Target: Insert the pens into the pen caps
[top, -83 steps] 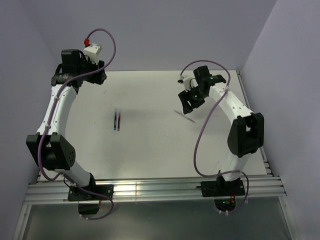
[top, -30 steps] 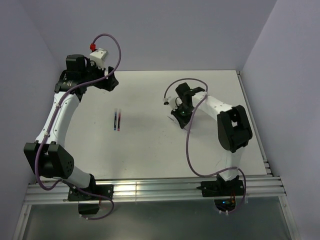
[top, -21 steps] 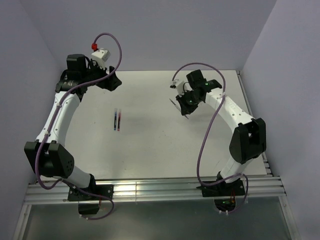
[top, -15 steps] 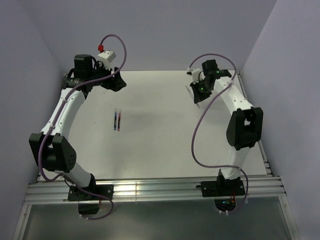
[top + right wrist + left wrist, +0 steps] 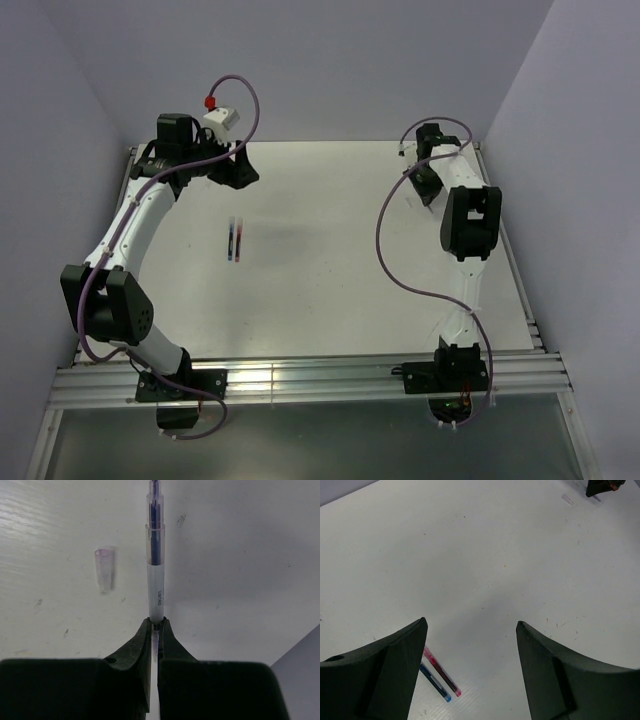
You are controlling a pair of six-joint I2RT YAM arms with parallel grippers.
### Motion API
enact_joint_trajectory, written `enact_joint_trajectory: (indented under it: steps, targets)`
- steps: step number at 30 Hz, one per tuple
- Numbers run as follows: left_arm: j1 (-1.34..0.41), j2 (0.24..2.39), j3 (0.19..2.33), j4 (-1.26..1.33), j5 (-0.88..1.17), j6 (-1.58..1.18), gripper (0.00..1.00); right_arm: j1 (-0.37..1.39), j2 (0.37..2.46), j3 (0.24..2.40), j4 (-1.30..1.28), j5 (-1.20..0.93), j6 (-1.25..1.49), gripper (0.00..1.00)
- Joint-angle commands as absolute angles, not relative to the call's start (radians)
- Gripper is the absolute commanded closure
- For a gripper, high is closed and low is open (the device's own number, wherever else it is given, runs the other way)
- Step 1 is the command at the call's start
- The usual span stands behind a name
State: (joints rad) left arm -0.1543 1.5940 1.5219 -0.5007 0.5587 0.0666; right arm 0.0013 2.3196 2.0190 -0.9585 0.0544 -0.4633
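A red pen (image 5: 238, 243) and a blue pen (image 5: 230, 243) lie side by side on the white table, left of centre. In the left wrist view the red pen (image 5: 440, 672) and blue pen (image 5: 435, 682) sit by my lower left finger. My left gripper (image 5: 243, 172) (image 5: 471, 622) hovers open and empty behind them. At the back right, my right gripper (image 5: 422, 188) (image 5: 155, 622) is shut on the pale clear pen (image 5: 155, 565), which points forward above the table. One translucent pen cap (image 5: 104, 570) (image 5: 567, 499) lies just left of that pen.
The white table (image 5: 320, 290) is bounded by purple walls at the back and sides. A metal rail (image 5: 300, 380) runs along its near edge. The right arm's elbow (image 5: 467, 222) stands folded close to the right wall.
My right gripper lifted the clear pen from the table's middle right and carried it towards the back right corner. The left gripper drifted slightly right. The red and blue pens have not moved.
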Motion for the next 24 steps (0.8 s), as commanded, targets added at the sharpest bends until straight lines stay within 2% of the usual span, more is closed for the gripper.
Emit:
enact_joint_trajectory:
  steps: [1, 9, 24]
  targets:
    - [-0.155, 1.560, 1.528, -0.514, 0.600, 0.066, 0.22, 0.011, 2.342, 2.085, -0.980, 0.155, -0.511, 1.00]
    - [-0.155, 1.580, 1.548, -0.564, 0.629, 0.074, 0.23, 0.044, 2.391, 2.085, -1.020, 0.199, -0.595, 1.00]
    - [-0.153, 1.511, 1.408, -0.511, 0.540, 0.061, 0.20, 0.170, 2.306, 1.884, -1.065, -0.027, -0.551, 1.00]
